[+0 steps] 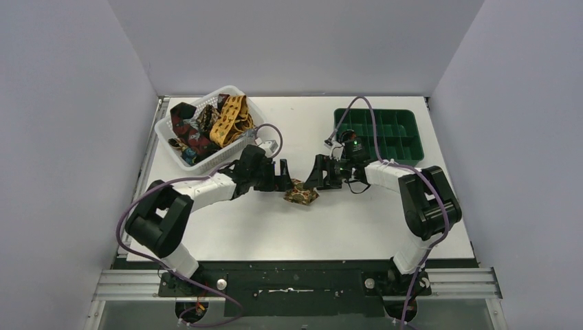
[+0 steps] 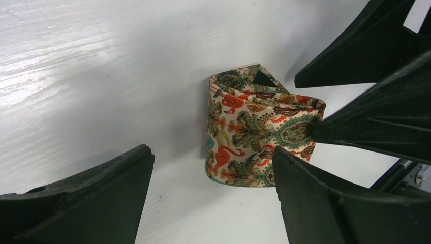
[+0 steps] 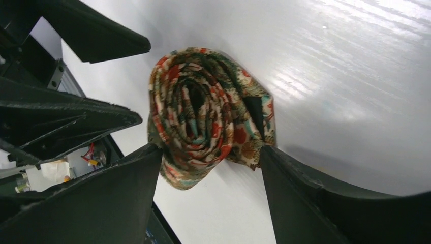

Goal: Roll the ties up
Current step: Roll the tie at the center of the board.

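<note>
A brown-orange multicolour tie wound into a coil point(image 1: 302, 194) lies on the white table between my two grippers. In the right wrist view the coil point(image 3: 203, 112) shows its spiral end, and my right gripper point(image 3: 208, 148) has one fingertip against each side of it. My left gripper point(image 2: 212, 150) is open, and the coil point(image 2: 254, 127) lies just past its fingertips with its patterned side showing. In the top view the left gripper point(image 1: 285, 184) is left of the coil and the right gripper point(image 1: 316, 182) is right of it. More ties, dark red point(image 1: 185, 124) and mustard yellow point(image 1: 230, 120), lie loose in a basket.
A white slatted basket point(image 1: 167, 132) stands at the back left of the table. A green compartment tray point(image 1: 405, 120) stands at the back right. Purple cables loop over both arms. The right gripper's black fingers point(image 2: 366, 117) fill the upper right of the left wrist view.
</note>
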Robot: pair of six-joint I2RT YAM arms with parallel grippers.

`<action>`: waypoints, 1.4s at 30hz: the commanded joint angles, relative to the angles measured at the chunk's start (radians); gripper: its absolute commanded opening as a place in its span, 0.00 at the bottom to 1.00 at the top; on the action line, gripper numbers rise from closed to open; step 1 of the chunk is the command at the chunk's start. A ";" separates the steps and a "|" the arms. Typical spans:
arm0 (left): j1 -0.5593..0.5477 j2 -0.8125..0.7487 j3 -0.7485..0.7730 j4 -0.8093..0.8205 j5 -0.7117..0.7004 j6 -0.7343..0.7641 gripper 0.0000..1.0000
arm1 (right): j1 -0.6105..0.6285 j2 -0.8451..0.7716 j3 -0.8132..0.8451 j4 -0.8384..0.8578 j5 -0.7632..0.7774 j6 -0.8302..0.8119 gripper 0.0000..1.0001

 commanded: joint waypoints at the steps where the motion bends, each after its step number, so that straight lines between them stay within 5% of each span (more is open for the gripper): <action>1: 0.009 0.035 0.045 0.086 0.063 -0.002 0.85 | 0.004 0.049 0.031 -0.018 0.079 -0.019 0.67; 8: 0.014 0.097 0.046 0.163 0.159 -0.016 0.85 | -0.001 0.065 0.014 -0.015 0.131 -0.026 0.48; 20: 0.021 0.209 0.029 0.310 0.353 -0.116 0.84 | -0.007 0.066 -0.019 0.016 0.115 -0.027 0.47; 29: 0.024 0.270 -0.036 0.460 0.434 -0.249 0.73 | -0.006 0.061 -0.057 0.044 0.124 -0.002 0.47; 42: 0.018 0.269 0.000 0.371 0.405 -0.172 0.61 | -0.011 0.045 -0.079 0.052 0.105 0.005 0.48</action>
